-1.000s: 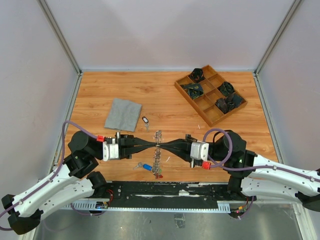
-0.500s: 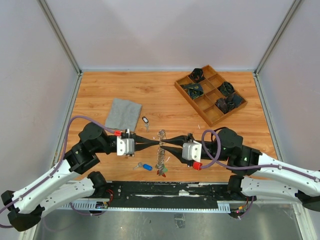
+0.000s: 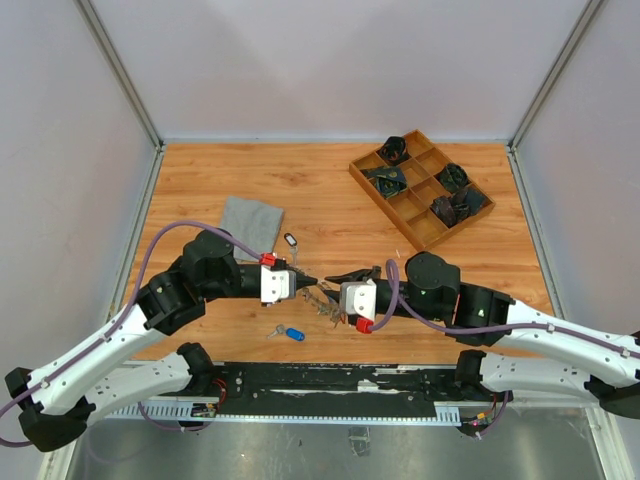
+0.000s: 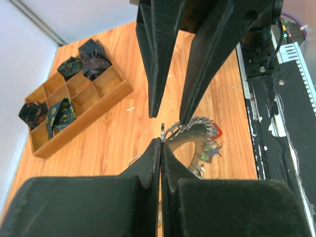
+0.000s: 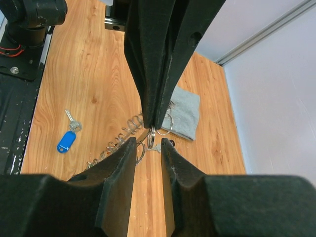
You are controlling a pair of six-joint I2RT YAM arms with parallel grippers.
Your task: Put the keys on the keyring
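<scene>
Pinches the keyring in the closed left gripper high above the middle of the table; faces it with the slightly parted, empty right gripper.

We record wooden table carrying grey cloth, divided wooden tray, blue-tagged key, dark-tagged key.

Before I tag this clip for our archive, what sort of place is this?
Probably a robotics lab test cell: white panels on aluminium posts enclose a wood-grain table, and the left arm and right arm are bolted at its near edge.
</scene>
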